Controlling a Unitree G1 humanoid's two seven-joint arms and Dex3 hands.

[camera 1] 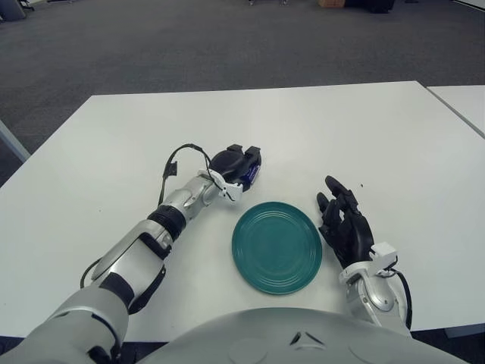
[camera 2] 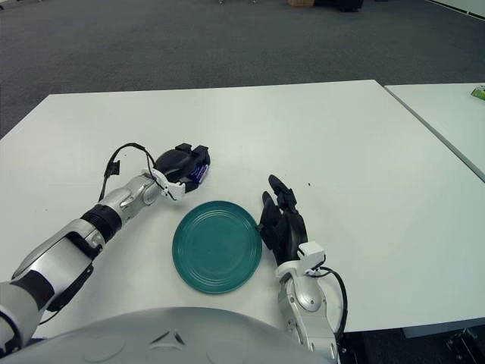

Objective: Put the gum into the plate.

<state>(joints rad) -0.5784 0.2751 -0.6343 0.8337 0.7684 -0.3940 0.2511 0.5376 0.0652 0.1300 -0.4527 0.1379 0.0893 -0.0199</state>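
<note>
Where the left hand closes, gum: a small blue pack (camera 2: 200, 173) shows between the curled black fingers, at about 11 o'clock from the plate and just off its rim.

Gum, position: held in the hand at the white table (camera 1: 303, 129), not over the plate; whether it touches the tabletop cannot be told, and only a blue sliver with light print shows.

Plate: a round teal dish (camera 1: 276, 246) lies flat on the table near the front edge, between the two hands; its ridged surface holds nothing.

Left hand: the hand (camera 1: 236, 168) is clamped around the gum, fingers (camera 1: 251, 155) wrapped over the pack from above and the sides. Its forearm reaches in from 7 o'clock, with a black cable looping off the wrist.

Right hand: the hand (camera 1: 345, 224) shows at 3 o'clock from the plate, just beside its rim, fingers (camera 1: 337, 189) extended and slightly apart, pointing toward 12 o'clock and holding nothing. Whether the palm touches the table cannot be told.

Table: white top, bare apart from the plate and the two hands; a tiny dark speck sits at 1 o'clock from the right hand.

Second table: a white corner (camera 2: 447, 114) stands at 2 o'clock, apart from the main table by a narrow gap.

Floor: grey carpet (camera 1: 227, 38) lies beyond the far edge.
</note>
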